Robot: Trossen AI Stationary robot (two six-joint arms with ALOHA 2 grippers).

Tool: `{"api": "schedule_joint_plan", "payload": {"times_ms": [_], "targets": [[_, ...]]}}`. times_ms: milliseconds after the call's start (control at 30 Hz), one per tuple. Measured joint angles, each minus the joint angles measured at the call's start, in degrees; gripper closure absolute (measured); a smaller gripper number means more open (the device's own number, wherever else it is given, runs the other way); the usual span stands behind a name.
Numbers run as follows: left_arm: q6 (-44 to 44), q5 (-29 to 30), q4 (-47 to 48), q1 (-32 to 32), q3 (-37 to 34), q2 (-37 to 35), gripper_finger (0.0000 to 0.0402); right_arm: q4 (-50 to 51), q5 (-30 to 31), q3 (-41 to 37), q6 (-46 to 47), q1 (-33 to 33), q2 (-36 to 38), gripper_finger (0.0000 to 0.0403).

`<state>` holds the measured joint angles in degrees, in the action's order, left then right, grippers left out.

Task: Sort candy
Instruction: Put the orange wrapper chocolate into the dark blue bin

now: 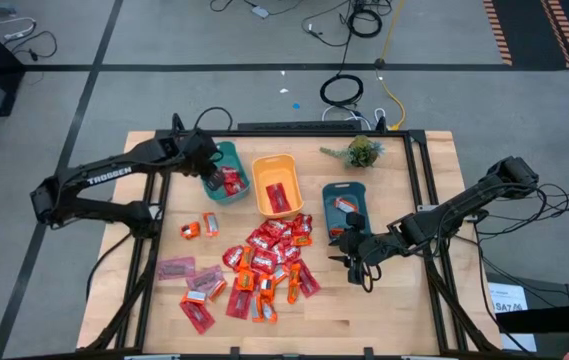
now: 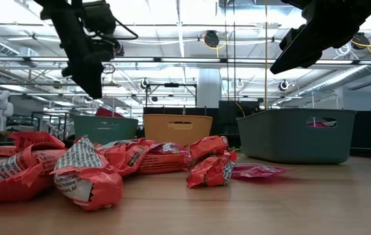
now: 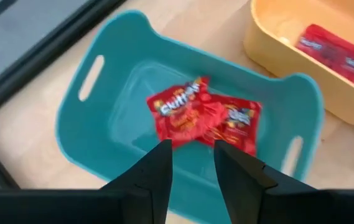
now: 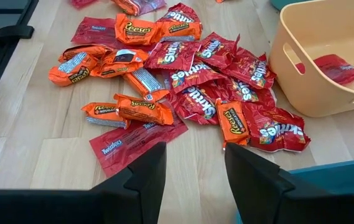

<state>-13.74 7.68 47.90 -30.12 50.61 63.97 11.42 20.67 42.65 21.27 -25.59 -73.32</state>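
The candy lies in a loose heap (image 1: 269,258) on the middle of the wooden table, mostly red packets with some orange ones (image 4: 140,107). One red packet lies in the teal bin (image 1: 232,152) at the far left, and a second is still dropping in. My left gripper (image 3: 192,149) hangs open just above them with nothing between its fingers. To the right of the heap, my right gripper (image 4: 195,155) is open and empty above bare wood, pointing toward the heap. In the high view it shows at the table's right (image 1: 354,258).
An orange bin (image 1: 276,172) holding a red packet stands at the far middle. A darker teal bin (image 1: 344,190) with candy stands to its right. A small green plant (image 1: 362,152) sits at the far edge. Pale pink packets (image 1: 176,268) lie near left.
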Motion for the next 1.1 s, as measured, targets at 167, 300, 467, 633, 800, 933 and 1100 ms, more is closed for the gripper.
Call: {"api": "schedule_joint_plan", "payload": {"times_ms": [167,300,467,633,800,933,1100], "targets": [[-5.3,0.0,3.6,4.0,0.0,-3.6,0.0274,0.0,0.0,0.0,0.3,0.0,0.0,0.0246],[-8.6,0.0,4.3,8.6,0.0,-6.6,0.0274,0.0,0.0,0.0,0.3,0.0,0.0,0.0246],[-12.6,3.0,3.8,17.5,-0.2,-8.5,0.0274,0.0,0.0,0.0,0.8,0.0,0.0,0.0246],[-16.9,8.9,3.5,28.4,-0.3,-8.3,0.0274,-0.2,0.0,0.0,0.8,0.0,0.0,0.0246],[-20.1,11.1,3.1,38.0,-0.3,-8.1,0.0274,-1.0,0.0,0.0,0.8,0.0,0.0,0.0246],[-20.0,11.1,2.4,42.9,-0.3,-7.9,0.0274,-2.0,0.2,0.0,0.3,0.0,0.0,0.0246],[-18.9,12.9,-0.5,47.2,-0.7,-7.8,0.0274,-4.0,0.3,0.0,0.2,0.1,0.0,0.0246]]}}
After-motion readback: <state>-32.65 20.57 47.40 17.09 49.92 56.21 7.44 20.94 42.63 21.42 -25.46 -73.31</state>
